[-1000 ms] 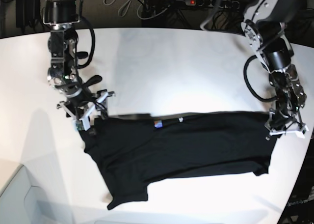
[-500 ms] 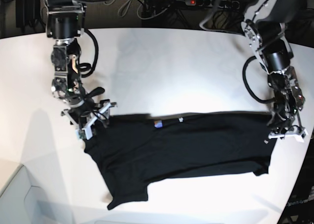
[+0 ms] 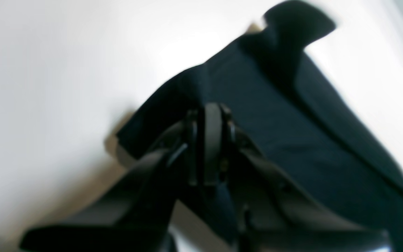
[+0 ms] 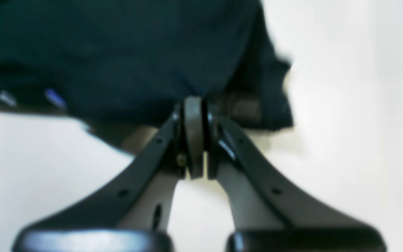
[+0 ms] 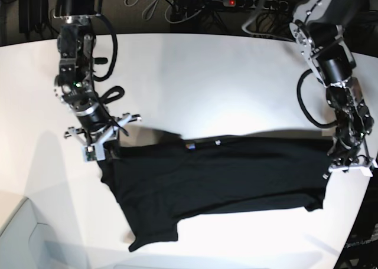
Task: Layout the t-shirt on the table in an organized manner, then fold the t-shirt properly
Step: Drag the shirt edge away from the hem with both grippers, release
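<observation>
While both grippers pinch its edges, matte black t-shirt [image 5: 218, 174] across smooth white table [image 5: 195, 80].

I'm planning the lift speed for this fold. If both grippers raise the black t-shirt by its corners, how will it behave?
The t-shirt will probably sag between the left gripper and right gripper: it lies limp and creased, one sleeve trailing. It looks thin, so likely light. On the smooth table it should slide easily.
</observation>
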Robot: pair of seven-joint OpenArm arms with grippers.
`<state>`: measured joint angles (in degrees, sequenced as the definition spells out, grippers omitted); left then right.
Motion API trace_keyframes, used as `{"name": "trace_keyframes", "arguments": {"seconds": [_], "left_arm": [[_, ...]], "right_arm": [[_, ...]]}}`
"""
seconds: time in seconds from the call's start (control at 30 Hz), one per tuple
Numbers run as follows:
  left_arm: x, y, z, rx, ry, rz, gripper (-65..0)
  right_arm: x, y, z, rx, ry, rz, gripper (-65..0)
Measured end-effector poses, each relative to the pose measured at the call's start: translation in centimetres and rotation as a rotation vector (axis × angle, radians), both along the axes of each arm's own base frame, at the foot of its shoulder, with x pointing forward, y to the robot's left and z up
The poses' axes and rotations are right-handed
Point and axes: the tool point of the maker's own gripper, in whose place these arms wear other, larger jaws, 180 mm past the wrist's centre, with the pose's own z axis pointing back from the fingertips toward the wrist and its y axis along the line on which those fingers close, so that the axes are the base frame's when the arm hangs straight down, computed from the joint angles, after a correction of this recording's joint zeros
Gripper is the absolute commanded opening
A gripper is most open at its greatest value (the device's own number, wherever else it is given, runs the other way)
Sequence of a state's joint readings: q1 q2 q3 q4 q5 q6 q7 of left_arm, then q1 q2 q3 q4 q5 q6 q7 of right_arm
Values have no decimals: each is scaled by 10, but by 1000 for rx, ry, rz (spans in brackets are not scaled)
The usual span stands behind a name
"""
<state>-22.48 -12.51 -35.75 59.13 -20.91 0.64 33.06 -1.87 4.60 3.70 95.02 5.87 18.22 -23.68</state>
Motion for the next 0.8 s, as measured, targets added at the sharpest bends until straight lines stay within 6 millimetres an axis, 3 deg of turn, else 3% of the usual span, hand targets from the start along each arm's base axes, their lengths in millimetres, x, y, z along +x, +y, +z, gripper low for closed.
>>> {"name": "trace_keyframes", "arguments": {"seconds": [0.1,0.2,0.33,0.43,0.53,0.8], "left_arm": [[1,-11,26,-70,-88,-33,-628],[-12,-17,40,-99,-134,-56,-628],[-34,-21,55,-124,-184,-73,-628],[-56,-20,61,-148,-196,-83,-628],[-79,-22,50,-196,-161,-91,-628],[-134,1,26,-237,-69,-23,-628]], "right_arm": [[-13,-23,29,-25,-76,-55,-650],[-29,-38,50,-14,-118,-97,-650],[-51,-44,58,61,-124,-106,-650],[-76,-47,46,60,-77,-101,-650],[-105,-42,18,52,33,-74,-650],[-152,-16,-8,30,152,129,-650]]}}
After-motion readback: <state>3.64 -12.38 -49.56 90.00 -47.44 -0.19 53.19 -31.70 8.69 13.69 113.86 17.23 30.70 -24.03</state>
